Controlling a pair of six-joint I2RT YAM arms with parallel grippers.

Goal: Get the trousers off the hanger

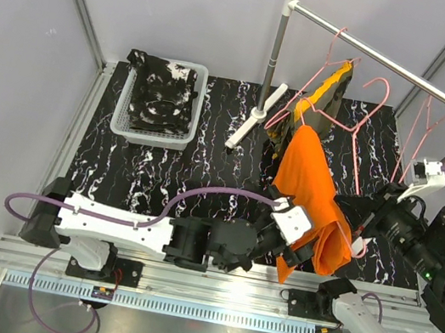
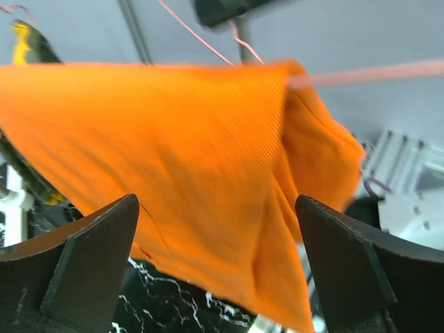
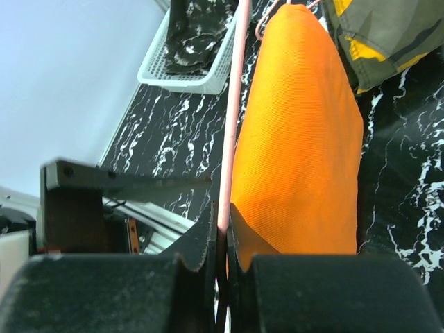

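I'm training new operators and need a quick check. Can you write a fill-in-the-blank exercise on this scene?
1. The speckled trousers lie in the white ____.
2. The right gripper is shut on a pink ____.
3. The left gripper faces the orange trousers, its jaws ____, not shut.
Missing words: basket; hanger; open.

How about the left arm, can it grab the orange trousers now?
Probably yes. The left gripper is open, and the orange trousers hang right in front of it with nothing between. The right gripper is shut on the hanger.
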